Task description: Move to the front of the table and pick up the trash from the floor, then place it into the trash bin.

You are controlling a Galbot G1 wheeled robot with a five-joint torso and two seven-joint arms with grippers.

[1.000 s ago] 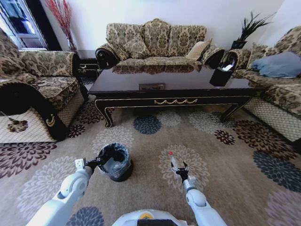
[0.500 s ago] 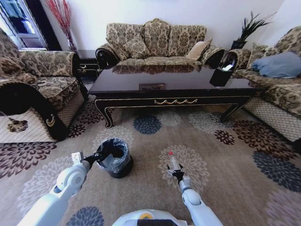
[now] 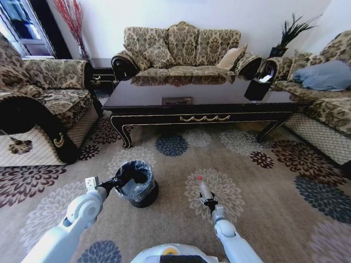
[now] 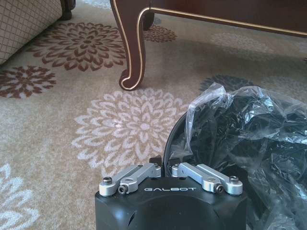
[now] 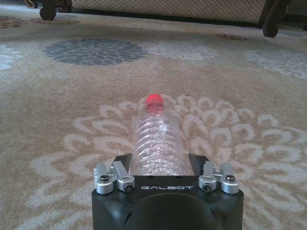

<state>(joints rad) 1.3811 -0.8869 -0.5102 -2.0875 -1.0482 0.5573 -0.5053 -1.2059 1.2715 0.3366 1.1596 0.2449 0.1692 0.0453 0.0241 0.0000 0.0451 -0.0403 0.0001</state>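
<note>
Clear plastic bottle [image 5: 157,141] with red cap lies on the floor [image 3: 258,192], on a pale flower medallion right of the trash bin [image 3: 136,183]; cap points away toward the table [image 3: 203,107]. Right gripper [image 3: 208,201] is low at the bottle's near end, fingers closing on its base. Bin is lined with a clear bag; contents cannot be made out. Left gripper [image 4: 166,168] clamps the bin's near-left rim. Sofas stand left, right and beyond the table; a black holder [image 3: 258,87] sits on the tabletop's right end.
</note>
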